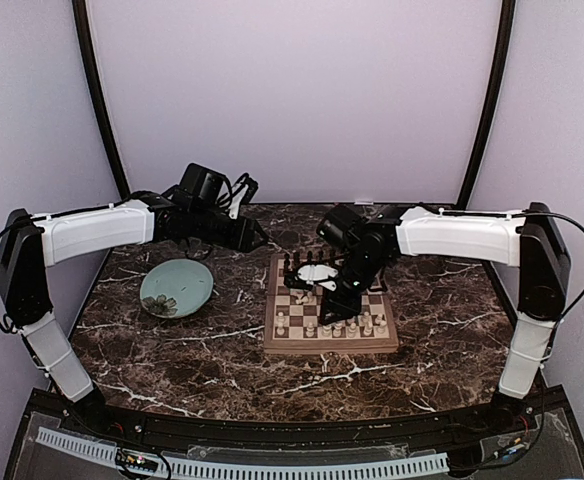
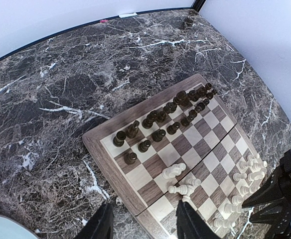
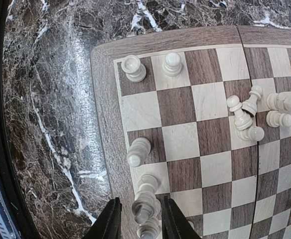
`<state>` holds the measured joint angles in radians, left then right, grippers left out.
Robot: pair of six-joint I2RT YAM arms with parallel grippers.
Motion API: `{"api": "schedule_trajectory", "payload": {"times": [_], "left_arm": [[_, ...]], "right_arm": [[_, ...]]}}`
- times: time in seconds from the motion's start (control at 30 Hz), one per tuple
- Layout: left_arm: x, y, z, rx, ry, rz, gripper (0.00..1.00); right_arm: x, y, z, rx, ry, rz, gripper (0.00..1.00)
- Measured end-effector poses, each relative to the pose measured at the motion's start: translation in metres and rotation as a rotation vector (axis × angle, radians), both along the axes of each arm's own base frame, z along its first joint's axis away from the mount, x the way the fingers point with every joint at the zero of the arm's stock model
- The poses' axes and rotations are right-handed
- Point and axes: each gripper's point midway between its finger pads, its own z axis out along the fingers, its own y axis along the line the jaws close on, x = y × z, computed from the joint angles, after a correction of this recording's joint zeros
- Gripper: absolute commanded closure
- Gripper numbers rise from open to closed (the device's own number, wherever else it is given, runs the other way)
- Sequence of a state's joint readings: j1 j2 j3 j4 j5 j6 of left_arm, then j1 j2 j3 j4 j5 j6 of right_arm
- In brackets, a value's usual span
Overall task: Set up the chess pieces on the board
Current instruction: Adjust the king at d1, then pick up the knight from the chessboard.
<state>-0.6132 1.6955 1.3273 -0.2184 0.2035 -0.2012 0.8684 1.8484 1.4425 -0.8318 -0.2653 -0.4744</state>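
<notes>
The board (image 1: 272, 345) lies right of the table's centre. Dark chess pieces (image 2: 160, 119) stand in two rows along its far side. Several cream-white pieces (image 3: 247, 117) lie toppled near the board's middle, and they also show in the left wrist view (image 2: 183, 181). More white pieces (image 3: 134, 67) stand along the near rows. My right gripper (image 3: 141, 221) hangs low over the board's near edge, jaws apart on either side of a standing white piece (image 3: 144, 206), with a gap showing on its left. My left gripper (image 2: 145, 226) is open and empty, raised by the board's left corner.
A round pale-teal plate (image 1: 204, 285) sits left of the board on the dark marble table (image 1: 172, 360). Curved black frame posts (image 1: 97, 90) rise at the back corners. The right arm (image 1: 452, 235) reaches over the board's right side.
</notes>
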Motion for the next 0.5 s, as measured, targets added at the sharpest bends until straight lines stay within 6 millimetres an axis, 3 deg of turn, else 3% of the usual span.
{"api": "schedule_trajectory", "payload": {"times": [0.17, 0.27, 0.37, 0.5], "left_arm": [[-0.004, -0.004, 0.0, -0.016, 0.013, -0.023, 0.59], [-0.007, -0.009, 0.0, -0.032, 0.028, -0.052, 0.59], [-0.01, -0.018, -0.004, -0.034, 0.037, -0.084, 0.57], [-0.017, -0.041, -0.021, -0.008, 0.068, -0.138, 0.55]], "right_arm": [[0.01, 0.002, 0.02, 0.053, -0.001, -0.017, 0.69], [0.025, -0.011, 0.037, 0.091, -0.013, -0.066, 0.69], [0.046, -0.037, 0.061, 0.151, -0.054, -0.148, 0.69], [0.067, -0.086, 0.084, 0.233, -0.105, -0.282, 0.67]]}}
